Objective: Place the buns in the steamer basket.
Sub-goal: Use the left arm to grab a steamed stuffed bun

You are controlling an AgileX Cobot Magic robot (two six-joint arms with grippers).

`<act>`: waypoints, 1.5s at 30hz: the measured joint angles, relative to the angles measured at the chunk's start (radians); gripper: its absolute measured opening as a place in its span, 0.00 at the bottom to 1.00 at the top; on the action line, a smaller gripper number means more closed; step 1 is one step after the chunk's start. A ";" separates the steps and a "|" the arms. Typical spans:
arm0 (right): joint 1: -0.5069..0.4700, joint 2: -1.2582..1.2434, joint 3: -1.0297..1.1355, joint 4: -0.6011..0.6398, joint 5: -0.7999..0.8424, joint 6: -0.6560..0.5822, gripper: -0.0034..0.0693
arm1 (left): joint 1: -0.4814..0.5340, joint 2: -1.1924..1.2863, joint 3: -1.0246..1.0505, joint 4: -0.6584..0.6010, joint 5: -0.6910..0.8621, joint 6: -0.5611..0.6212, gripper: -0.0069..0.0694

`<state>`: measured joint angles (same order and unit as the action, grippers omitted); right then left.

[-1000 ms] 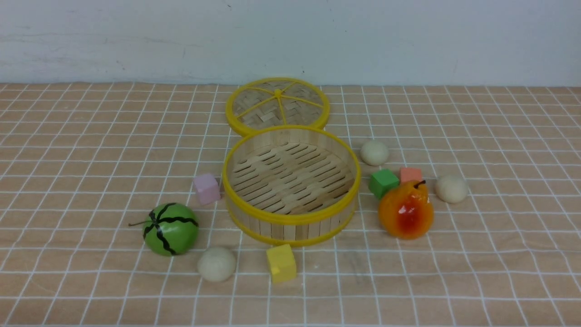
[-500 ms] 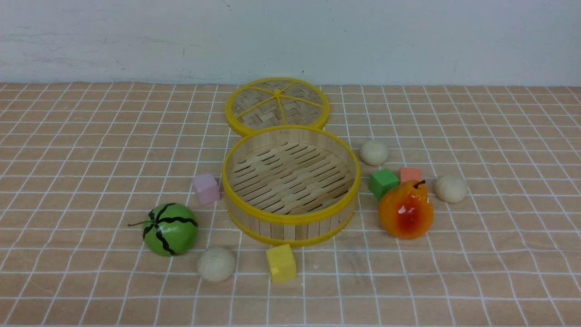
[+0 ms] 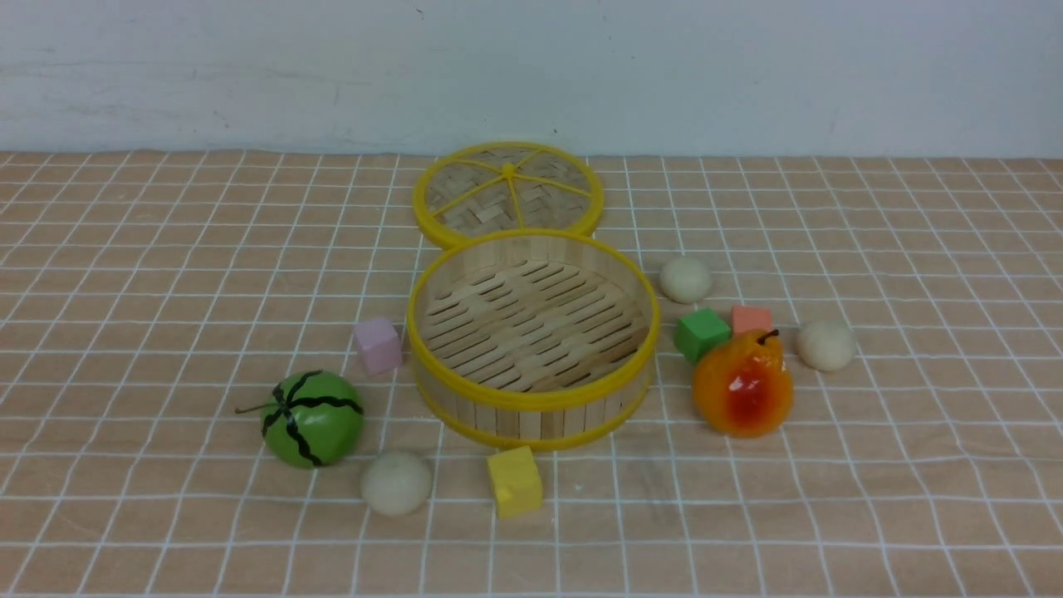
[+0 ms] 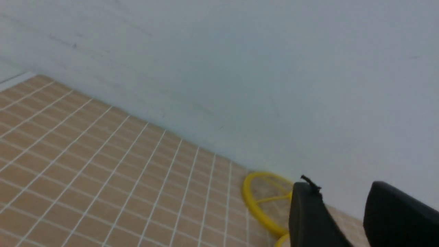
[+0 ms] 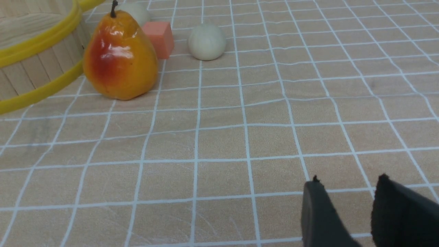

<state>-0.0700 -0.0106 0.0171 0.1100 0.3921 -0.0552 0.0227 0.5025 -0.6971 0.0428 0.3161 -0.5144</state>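
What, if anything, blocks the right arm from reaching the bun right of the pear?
Probably yes, it can reach: only bare tablecloth lies between its open fingers and that bun; the pear stands aside.

Three buns, four cubes, one basket, one lid, one watermelon, one pear

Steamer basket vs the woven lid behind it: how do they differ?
The steamer basket has upright slat walls; the lid lies flat. The basket's floor is parallel slats with gaps; the lid is woven, with yellow spokes from a centre hub. The basket sits nearer the robot, and its far rim hides the lid's near edge. Both are round, bamboo, yellow-rimmed and empty, resting on the checked cloth.
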 joint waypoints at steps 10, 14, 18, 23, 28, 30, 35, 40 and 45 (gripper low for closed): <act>0.000 0.000 0.000 0.000 0.000 0.000 0.38 | -0.073 0.257 -0.001 -0.057 0.129 0.066 0.40; 0.000 0.000 0.000 0.000 0.000 0.000 0.38 | -0.211 0.368 -0.087 -0.119 0.289 0.179 0.40; 0.000 0.000 0.000 0.000 0.000 0.000 0.38 | -0.347 0.554 -0.189 -0.145 0.452 0.242 0.40; 0.000 0.000 0.000 0.000 0.000 0.000 0.38 | -0.413 0.693 -0.235 -0.154 0.486 0.256 0.40; 0.000 0.000 0.000 0.000 0.000 0.000 0.38 | -0.419 0.789 -0.242 -0.173 0.489 0.263 0.40; 0.000 0.000 0.000 0.000 0.000 0.000 0.38 | -0.419 0.813 -0.250 -0.181 0.498 0.278 0.40; 0.000 0.000 0.000 0.000 0.000 0.000 0.38 | -0.419 0.940 -0.352 -0.219 0.551 0.382 0.40; 0.000 0.000 0.000 0.000 0.000 0.000 0.38 | -0.419 1.110 -0.456 -0.207 0.560 0.380 0.40; 0.000 0.000 0.000 0.000 0.000 0.000 0.38 | -0.419 1.251 -0.541 -0.169 0.553 0.378 0.40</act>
<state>-0.0700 -0.0106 0.0171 0.1100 0.3921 -0.0552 -0.3959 1.7533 -1.2380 -0.1261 0.8687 -0.1367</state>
